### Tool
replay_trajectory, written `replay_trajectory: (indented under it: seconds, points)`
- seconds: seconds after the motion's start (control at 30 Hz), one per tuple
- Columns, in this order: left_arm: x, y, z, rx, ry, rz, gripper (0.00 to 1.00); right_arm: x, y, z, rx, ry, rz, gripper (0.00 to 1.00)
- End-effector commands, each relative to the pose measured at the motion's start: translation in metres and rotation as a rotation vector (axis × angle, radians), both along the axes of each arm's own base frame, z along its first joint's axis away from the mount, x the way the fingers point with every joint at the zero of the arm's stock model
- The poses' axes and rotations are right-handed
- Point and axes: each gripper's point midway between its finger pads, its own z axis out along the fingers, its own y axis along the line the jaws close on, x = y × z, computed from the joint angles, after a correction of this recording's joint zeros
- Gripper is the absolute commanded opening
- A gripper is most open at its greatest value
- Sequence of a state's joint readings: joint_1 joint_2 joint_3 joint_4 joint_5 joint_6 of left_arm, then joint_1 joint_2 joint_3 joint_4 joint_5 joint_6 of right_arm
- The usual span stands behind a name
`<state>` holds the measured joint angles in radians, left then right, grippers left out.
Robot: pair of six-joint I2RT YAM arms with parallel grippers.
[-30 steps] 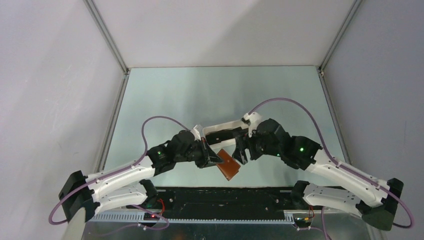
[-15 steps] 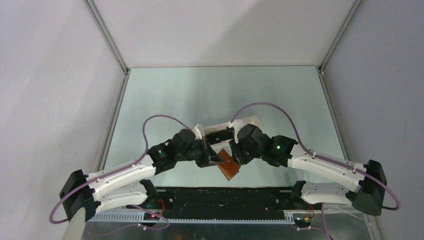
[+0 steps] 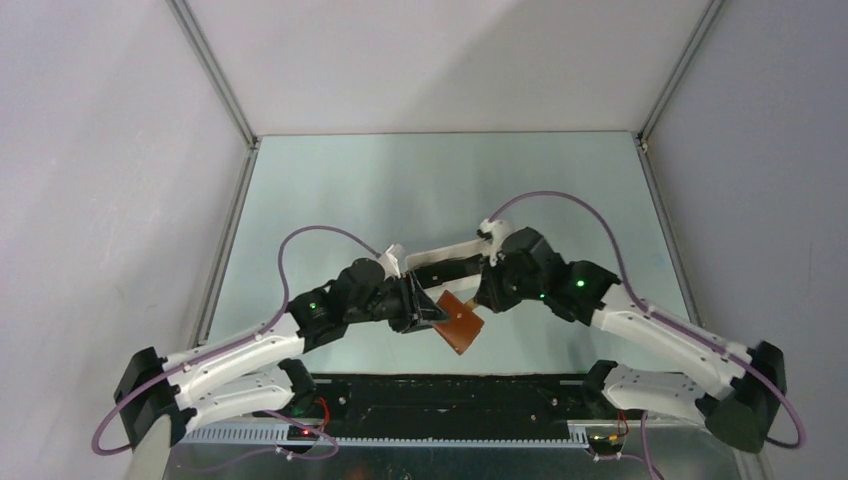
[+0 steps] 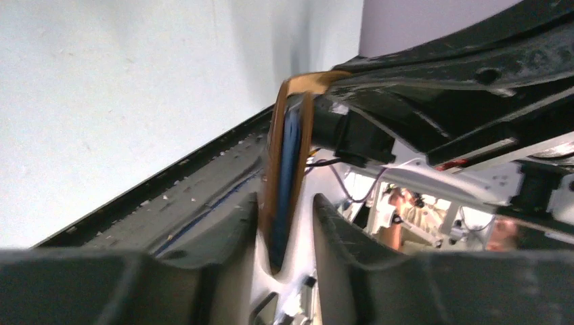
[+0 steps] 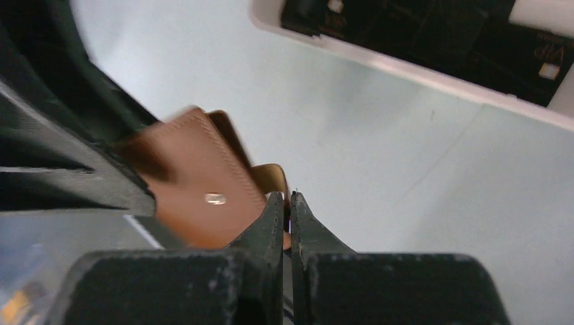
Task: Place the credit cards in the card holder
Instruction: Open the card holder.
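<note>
The brown card holder (image 3: 461, 324) hangs above the table near the front edge, between both grippers. My right gripper (image 5: 288, 200) is shut on a thin edge of the card holder (image 5: 196, 179), whose snap stud faces the right wrist camera. In the left wrist view the card holder (image 4: 288, 145) stands edge-on, brown outside and blue inside, between the parted fingers of my left gripper (image 4: 285, 201), with a gap on its right side. Dark credit cards (image 5: 433, 30) lie in the white tray (image 5: 406, 62) just behind. From above, the left gripper (image 3: 430, 312) and right gripper (image 3: 478, 303) flank the card holder.
The white tray (image 3: 455, 248) lies across the table right behind both wrists. A black rail (image 3: 440, 388) runs along the table's near edge under the card holder. Purple cables (image 3: 320, 240) loop over each arm. Grey walls stand close on both sides.
The right gripper came in from the right and shut on the card holder's edge. The left gripper's jaws have parted around the card holder, which has tilted slightly.
</note>
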<state>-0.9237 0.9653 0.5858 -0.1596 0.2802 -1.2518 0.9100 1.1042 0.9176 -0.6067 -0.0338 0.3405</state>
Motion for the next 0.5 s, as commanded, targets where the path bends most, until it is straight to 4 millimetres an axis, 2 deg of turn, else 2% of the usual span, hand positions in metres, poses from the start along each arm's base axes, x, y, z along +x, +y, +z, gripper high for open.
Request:
replay_trajectory:
  seconds: [0.0, 0.03, 0.07, 0.1, 0.13, 0.23, 0.33, 0.47]
  points:
    - [0.012, 0.003, 0.045, -0.062, -0.247, -0.008, 0.54, -0.009, 0.011, 0.075, 0.304, -0.058, 0.106, 0.0]
    - [0.014, 0.007, 0.047, -0.05, -0.306, -0.018, 0.7, -0.011, 0.011, 0.084, 0.333, -0.073, 0.128, 0.0]
    - [0.016, 0.013, 0.056, -0.055, -0.36, 0.004, 0.82, -0.017, 0.011, 0.098, 0.382, -0.082, 0.17, 0.0]
    - [0.018, 0.018, 0.056, -0.033, -0.421, -0.003, 0.86, -0.021, 0.01, 0.109, 0.408, -0.107, 0.199, 0.0]
    - [0.021, 0.026, 0.066, -0.037, -0.481, 0.027, 0.9, -0.027, 0.01, 0.116, 0.433, -0.101, 0.24, 0.0]
    - [0.028, 0.047, 0.08, -0.006, -0.655, 0.067, 0.94, -0.04, 0.01, 0.135, 0.484, -0.113, 0.34, 0.0]
    - [0.034, 0.072, 0.099, -0.003, -0.806, 0.143, 0.98, -0.053, 0.01, 0.14, 0.497, -0.077, 0.416, 0.0]
    - [0.027, 0.083, 0.111, 0.009, -0.956, 0.106, 0.99, -0.059, 0.01, 0.145, 0.515, -0.027, 0.458, 0.0]
